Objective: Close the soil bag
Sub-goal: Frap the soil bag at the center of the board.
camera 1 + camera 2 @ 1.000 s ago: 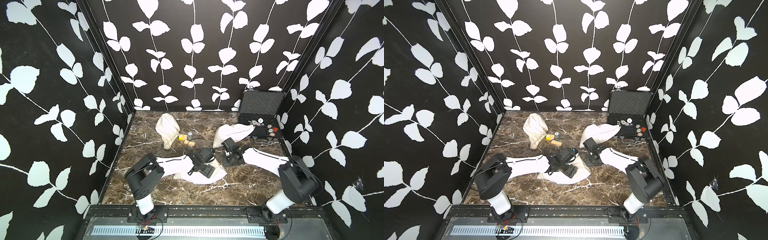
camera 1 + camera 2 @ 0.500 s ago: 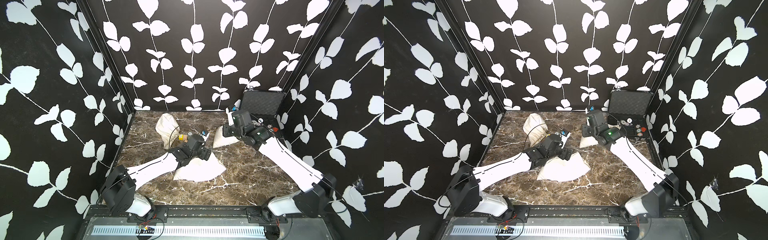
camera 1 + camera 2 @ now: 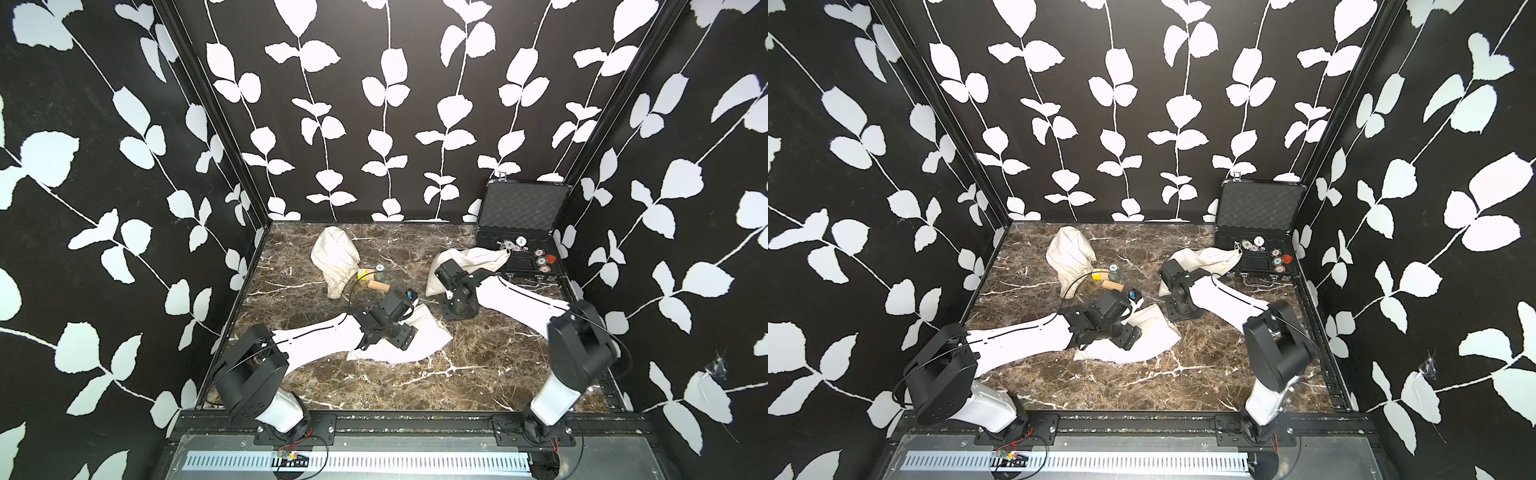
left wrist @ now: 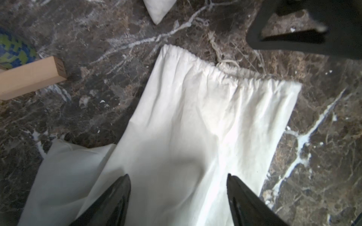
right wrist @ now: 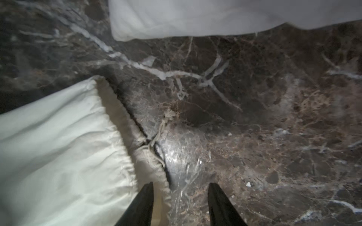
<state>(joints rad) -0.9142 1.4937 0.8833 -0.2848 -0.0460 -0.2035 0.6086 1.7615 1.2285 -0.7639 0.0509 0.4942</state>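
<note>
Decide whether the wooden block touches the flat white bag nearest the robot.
Apart. The left wrist view shows a strip of bare marble table between the wooden block and the flat white bag.

Bare marble (image 4: pixel 98 88) between soil bag (image 4: pixel 195 127) and block (image 4: pixel 29 78)

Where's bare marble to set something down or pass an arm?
Widest bare marble: the front strip between the flat bag and the front rail. Also back centre, between the rear bag and the case-side bag. Crowded: mid-table around the left gripper, right gripper and drawstring, and by the wooden block.
</note>
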